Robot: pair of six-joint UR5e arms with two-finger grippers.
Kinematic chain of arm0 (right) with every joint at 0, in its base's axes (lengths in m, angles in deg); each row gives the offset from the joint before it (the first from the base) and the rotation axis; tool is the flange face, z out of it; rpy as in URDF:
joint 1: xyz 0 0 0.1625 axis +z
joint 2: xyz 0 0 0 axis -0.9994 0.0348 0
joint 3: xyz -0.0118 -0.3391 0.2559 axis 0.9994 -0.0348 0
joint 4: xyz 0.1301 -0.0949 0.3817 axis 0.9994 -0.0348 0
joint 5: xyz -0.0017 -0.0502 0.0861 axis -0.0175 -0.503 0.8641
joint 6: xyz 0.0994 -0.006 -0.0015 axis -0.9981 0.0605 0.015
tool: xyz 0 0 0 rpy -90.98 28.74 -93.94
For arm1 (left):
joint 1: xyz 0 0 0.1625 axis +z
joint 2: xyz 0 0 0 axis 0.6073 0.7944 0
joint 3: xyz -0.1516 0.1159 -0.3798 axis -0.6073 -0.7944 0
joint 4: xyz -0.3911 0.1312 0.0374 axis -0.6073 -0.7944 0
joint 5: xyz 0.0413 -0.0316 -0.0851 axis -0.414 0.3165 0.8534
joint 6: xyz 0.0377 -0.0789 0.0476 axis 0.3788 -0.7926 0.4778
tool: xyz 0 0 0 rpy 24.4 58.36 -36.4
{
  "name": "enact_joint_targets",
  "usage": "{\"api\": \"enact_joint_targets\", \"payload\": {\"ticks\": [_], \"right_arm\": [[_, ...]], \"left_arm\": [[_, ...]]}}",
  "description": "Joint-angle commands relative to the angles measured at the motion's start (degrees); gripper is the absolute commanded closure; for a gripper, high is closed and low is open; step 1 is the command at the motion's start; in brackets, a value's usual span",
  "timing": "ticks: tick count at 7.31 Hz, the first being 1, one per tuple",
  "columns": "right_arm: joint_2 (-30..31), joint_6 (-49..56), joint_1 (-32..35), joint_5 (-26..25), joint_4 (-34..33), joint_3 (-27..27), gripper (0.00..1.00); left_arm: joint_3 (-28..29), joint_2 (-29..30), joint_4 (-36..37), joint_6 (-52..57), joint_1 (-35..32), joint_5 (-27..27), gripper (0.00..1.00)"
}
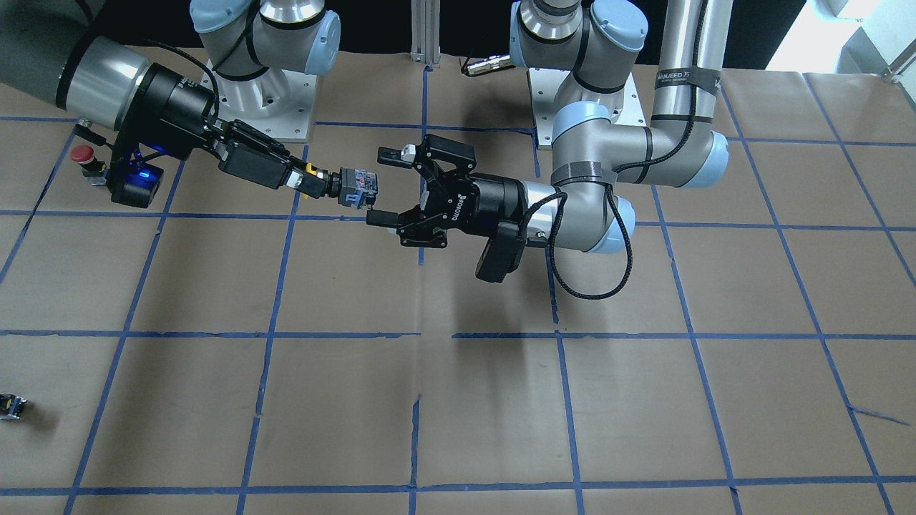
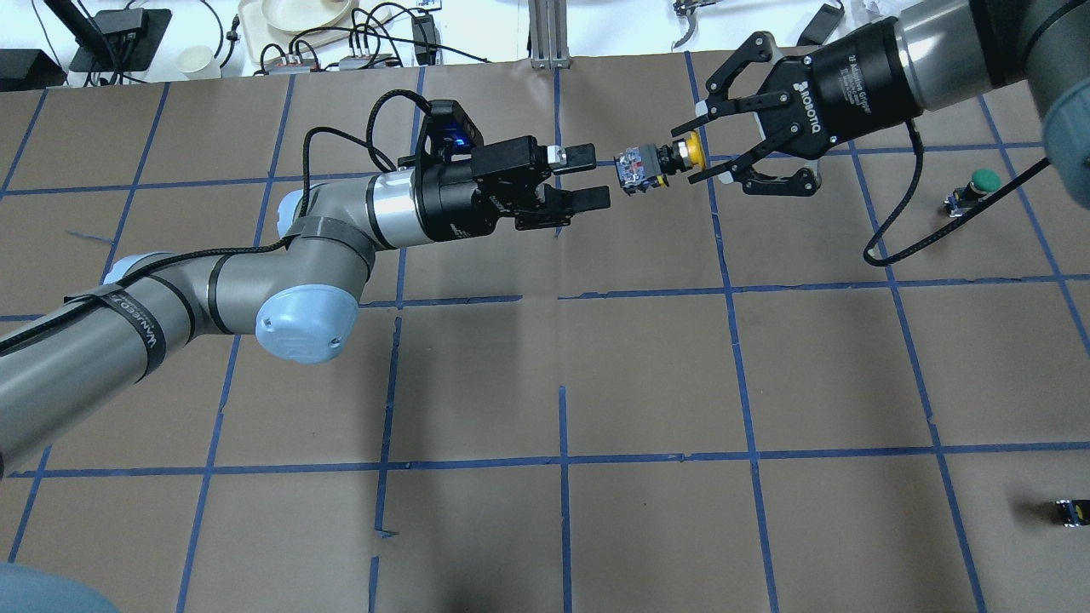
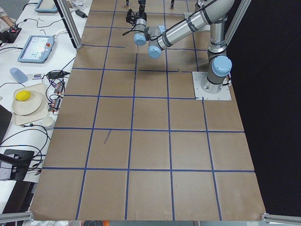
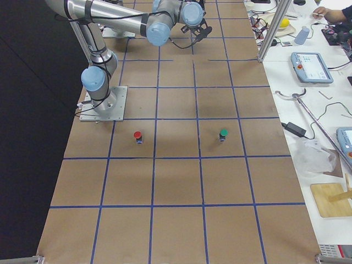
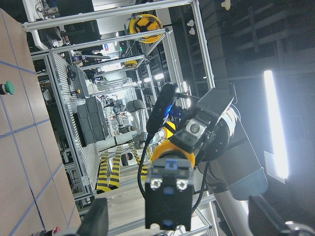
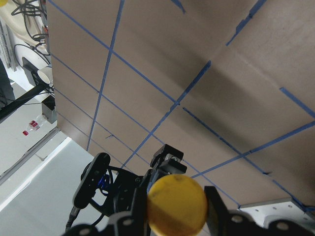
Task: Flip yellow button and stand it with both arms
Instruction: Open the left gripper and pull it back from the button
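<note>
The yellow button [image 2: 651,162] is held in the air above the table, lying sideways, its yellow cap toward my right gripper and its grey-blue base toward my left gripper. My right gripper [image 2: 700,153] is shut on the cap; its wrist view shows the cap [image 6: 176,205] between its fingers [image 6: 213,204]. My left gripper [image 2: 589,176] is open and empty, a short gap from the base, its jaws spread on either side of the button's line. The front view shows the button [image 1: 356,187], right gripper [image 1: 309,182] and left gripper [image 1: 385,186]. The left wrist view looks at the base [image 5: 167,196].
A red-capped button [image 1: 84,156] stands on the table near the right arm's base. A green-capped button [image 2: 983,180] stands at the right. The small dark block [image 2: 1071,511] at the top view's right edge is the red-capped button's base. The table is brown paper with blue tape lines [image 2: 562,298].
</note>
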Motion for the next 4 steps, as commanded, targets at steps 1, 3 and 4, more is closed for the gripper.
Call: {"api": "enact_joint_targets", "payload": {"ticks": [1,3,4], "right_arm": [[-0.1,11.5,-3.4,-10.5,0.4,-1.3,0.95],[-0.1,27.6,-4.3,-25.7,0.4,-0.7,0.95],[-0.2,37.5,-5.0,-31.5,-0.1,0.5,0.95]], "left_arm": [[5.3,0.0,0.4,-6.1,0.1,-17.2,0.00],[11.1,-1.3,1.7,-14.9,0.3,-35.3,0.00],[13.3,-1.7,1.7,-17.6,0.2,-44.4,0.00]]}}
